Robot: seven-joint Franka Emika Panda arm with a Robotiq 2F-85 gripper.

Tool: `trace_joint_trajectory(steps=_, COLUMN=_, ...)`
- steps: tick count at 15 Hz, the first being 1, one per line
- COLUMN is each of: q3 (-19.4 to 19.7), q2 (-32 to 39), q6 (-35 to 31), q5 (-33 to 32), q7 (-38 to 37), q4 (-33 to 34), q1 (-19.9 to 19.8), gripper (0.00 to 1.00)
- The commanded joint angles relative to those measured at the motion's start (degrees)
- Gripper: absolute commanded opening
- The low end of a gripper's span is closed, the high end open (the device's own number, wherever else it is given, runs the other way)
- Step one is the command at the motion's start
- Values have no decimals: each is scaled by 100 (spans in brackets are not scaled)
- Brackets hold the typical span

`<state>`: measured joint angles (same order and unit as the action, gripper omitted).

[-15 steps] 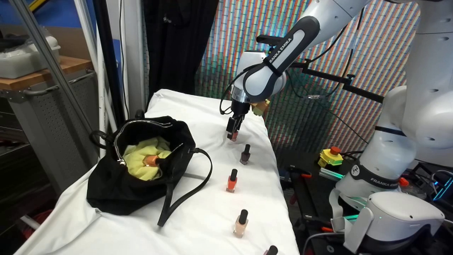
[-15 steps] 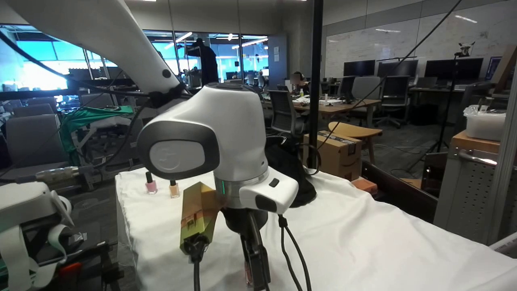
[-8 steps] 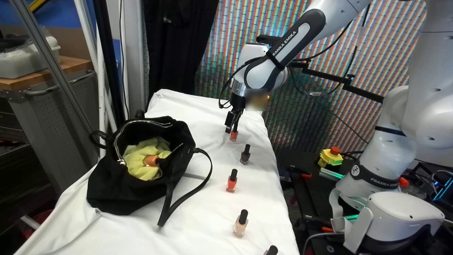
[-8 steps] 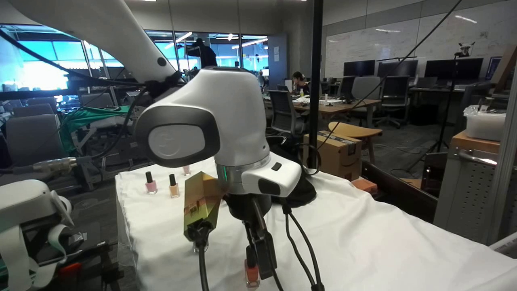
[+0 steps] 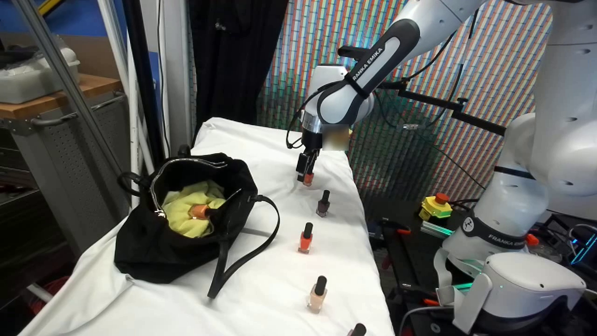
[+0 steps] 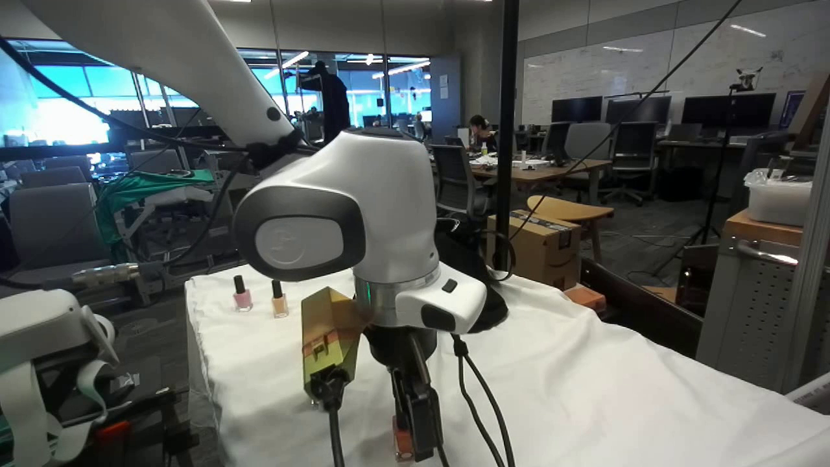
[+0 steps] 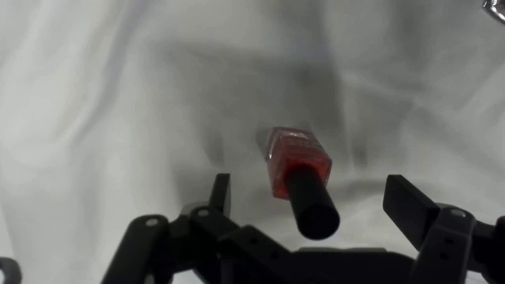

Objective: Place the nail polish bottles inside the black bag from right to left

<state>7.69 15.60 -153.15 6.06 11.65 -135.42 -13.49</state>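
Note:
Upright on the white cloth stands a red nail polish bottle (image 7: 300, 157) with a black cap. My gripper (image 7: 307, 191) is open around it, a finger on either side of the cap, neither touching. In an exterior view the gripper (image 5: 305, 177) partly covers this bottle (image 5: 308, 179). A dark bottle (image 5: 322, 208), an orange-red bottle (image 5: 305, 243) and a peach bottle (image 5: 316, 299) stand in a row, with a pink bottle (image 6: 242, 299) at the end. The black bag (image 5: 154, 261) gapes open; an orange bottle (image 5: 199, 212) lies on its yellow-green lining.
One bag strap (image 5: 261, 249) loops across the cloth toward the row of bottles. The white-covered table (image 5: 275, 303) drops off along the row's outer side, near the robot base (image 5: 489, 233). A gold block (image 6: 329, 344) with a cable hangs from the wrist.
Half a second ago my gripper had risen above the red bottle; now it has come down around it again. The bottle stayed standing in place, and the jaws stayed open.

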Motion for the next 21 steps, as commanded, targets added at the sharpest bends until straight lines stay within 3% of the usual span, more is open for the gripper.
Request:
trace_joint_trajectory(steps=1, q3=-72, q2=246, q6=217, q5=36, q7=144, q4=261, q1=-81, gripper=100)
trace_joint_trajectory(steps=11, q3=-65, q2=329, q6=415, q5=-14, q7=185, q4=313, q1=-66, gripper=100)
trace_joint_trajectory(steps=12, q3=-59, q2=325, q6=416, q5=-27, q7=177, q4=307, q1=-60, gripper=91)
trace_joint_trajectory(steps=13, q3=-56, q2=318, q6=410, q5=-34, q7=175, q4=298, q1=-56, gripper=74)
trace_joint_trajectory(steps=21, q3=-22, q2=311, q6=418, q5=-130, q7=109, q4=289, q1=-9, gripper=21)
